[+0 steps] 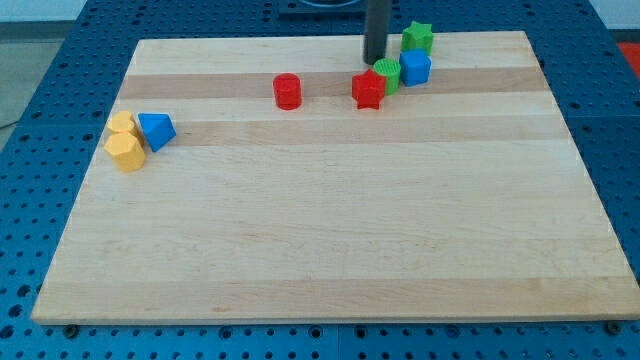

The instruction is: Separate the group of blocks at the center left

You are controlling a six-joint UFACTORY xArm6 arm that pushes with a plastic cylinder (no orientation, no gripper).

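At the view's center left, a group of three blocks sits touching: a blue triangular block (157, 130), a yellow block (123, 125) to its left, and a second yellow block (126, 152) just below. My tip (374, 61) is far from them, near the view's top center, just above a green round block (387, 74) and a red star-like block (368, 89).
A red cylinder (287, 91) stands alone at the upper middle. A blue cube (415, 69) touches the green round block, and a green star block (418, 38) lies near the board's top edge. The wooden board (330, 230) rests on a blue perforated table.
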